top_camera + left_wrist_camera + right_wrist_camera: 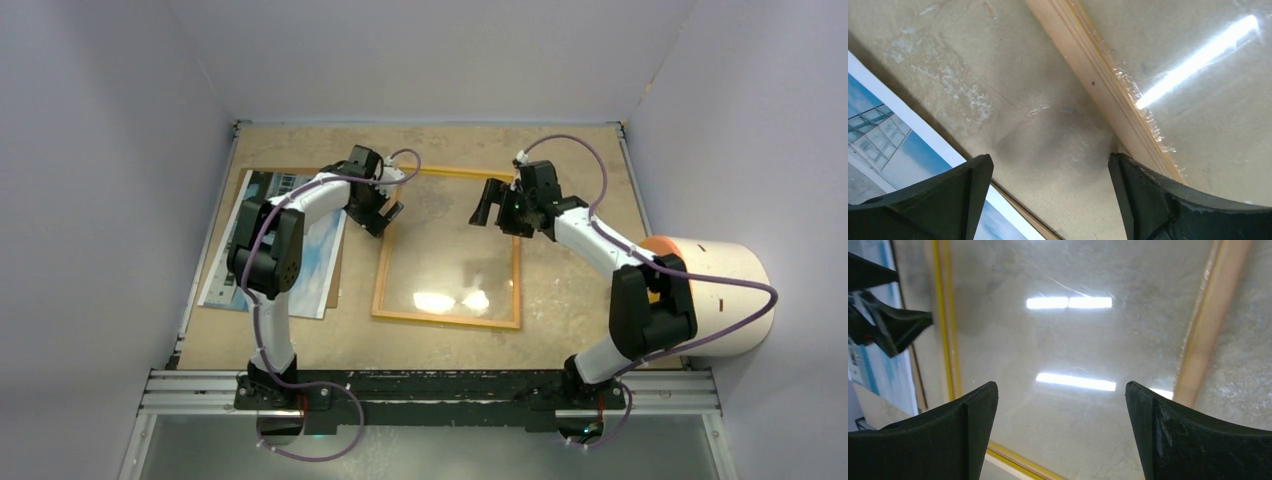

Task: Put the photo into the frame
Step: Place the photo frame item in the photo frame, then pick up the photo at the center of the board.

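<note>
The blue-sky photo print (318, 262) is partly hidden under the left arm (270, 250). It lies just left of the thin rectangular wooden frame (447, 319), which is laid flat on the table (570, 280). The left gripper (378, 212) is held spread at the frame's far left corner. The right gripper (493, 206) is likewise spread above the glazing. The frame's bright yellow strip (943, 340) is made plain only by the right wrist view.

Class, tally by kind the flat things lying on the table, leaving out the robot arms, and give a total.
photo: 1
frame: 1
backing board: 1
Total: 3
</note>
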Available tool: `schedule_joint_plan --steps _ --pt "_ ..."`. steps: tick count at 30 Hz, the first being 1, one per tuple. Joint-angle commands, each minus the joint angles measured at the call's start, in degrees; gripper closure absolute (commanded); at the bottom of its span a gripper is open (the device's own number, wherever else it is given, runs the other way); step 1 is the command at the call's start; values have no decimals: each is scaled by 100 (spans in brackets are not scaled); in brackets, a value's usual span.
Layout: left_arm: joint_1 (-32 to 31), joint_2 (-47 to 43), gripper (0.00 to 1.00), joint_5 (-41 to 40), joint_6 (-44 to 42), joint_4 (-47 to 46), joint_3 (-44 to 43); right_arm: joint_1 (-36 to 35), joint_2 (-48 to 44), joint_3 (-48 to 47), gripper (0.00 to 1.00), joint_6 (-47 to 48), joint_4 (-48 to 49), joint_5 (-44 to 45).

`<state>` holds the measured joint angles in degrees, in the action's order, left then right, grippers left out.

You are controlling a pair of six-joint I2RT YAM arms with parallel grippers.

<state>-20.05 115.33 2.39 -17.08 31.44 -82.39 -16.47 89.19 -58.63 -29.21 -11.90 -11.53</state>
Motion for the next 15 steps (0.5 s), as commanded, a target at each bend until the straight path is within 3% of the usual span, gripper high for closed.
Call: schedule_joint_plan --steps 1,4,9,15 --pt "55 -136 7 264 -21 518 -642 -461 -23 -741 1 -223 113 246" --pt "583 -229 7 379 -184 958 -1326 -1211 618 -1688 1 -182 -383 878" --pt "1942 -186 7 -129 -459 1323 -2163 -2105 1684 -2906 1 -461 -167 1118" --pt "3123 -377 11 -1515 -796 442 -1716 -2895 3103 -4482 4 -664 -336 1247"
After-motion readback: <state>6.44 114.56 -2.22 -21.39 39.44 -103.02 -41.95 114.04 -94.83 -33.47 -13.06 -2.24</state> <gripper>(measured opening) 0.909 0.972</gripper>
